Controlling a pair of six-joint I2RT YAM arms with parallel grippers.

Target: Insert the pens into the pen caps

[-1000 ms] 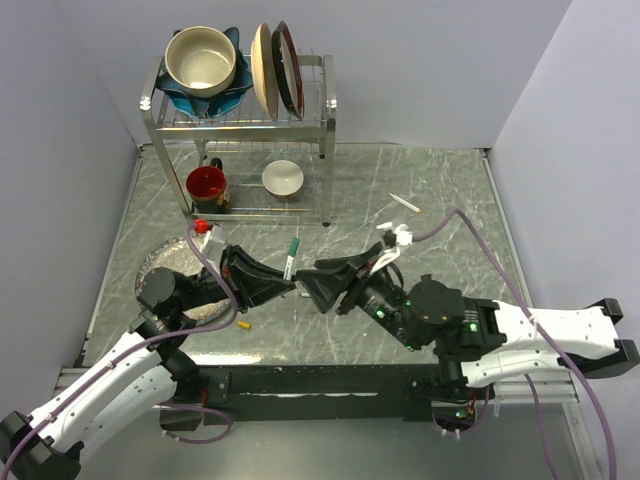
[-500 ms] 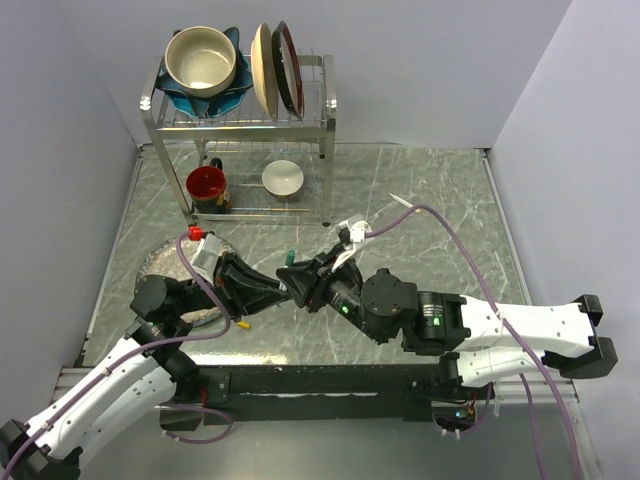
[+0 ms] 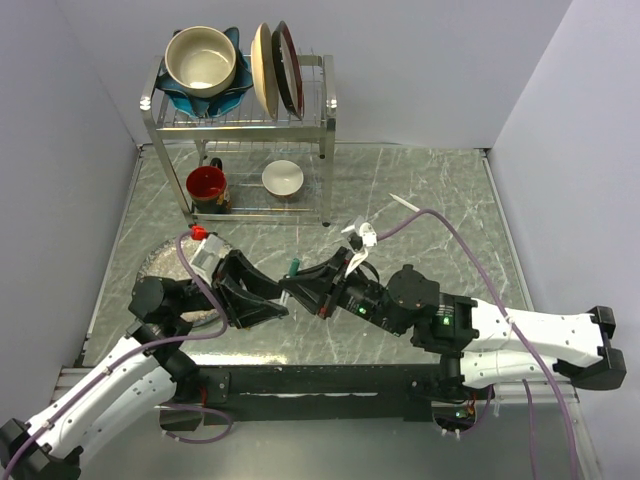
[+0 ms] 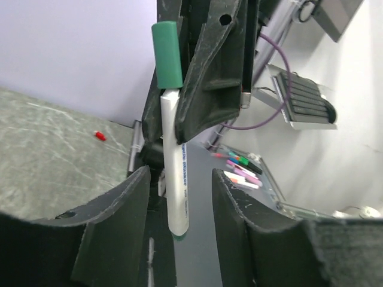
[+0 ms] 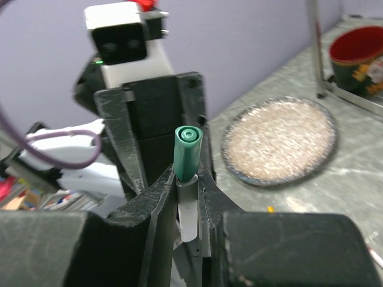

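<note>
Since a second ago the right gripper (image 3: 294, 287) has shifted slightly toward 9 o'clock and still meets the left gripper (image 3: 275, 307) near the middle of the table (image 3: 450, 180), slightly toward 7 o'clock.

Between them is a pen (image 4: 177, 179), white-barrelled, with a green cap (image 4: 167, 54) seated on one end. The right gripper has it: in the right wrist view its two fingers are pressed together on the white barrel just under the cap, which sticks out beyond the fingertips. In the left wrist view the pen hangs upright, cap at 12 o'clock and free end at 6 o'clock.

The left gripper is about half open. Its fingers (image 4: 114, 209) stand either side of the pen's lower barrel with a visible gap on each side, so it grips nothing.

A second pen (image 3: 405, 203) lies loose on the marble at about 1 o'clock from the grippers, well apart from them. A tiny red cap (image 4: 100, 136) lies on the table, seen only in the left wrist view at 9 o'clock of the pen.

A speckled plate (image 3: 160, 265) lies at 9 o'clock, partly hidden by the left arm. The dish rack (image 3: 327, 100) stands at 11 o'clock, with a red mug (image 3: 207, 185) on its lower level.
</note>
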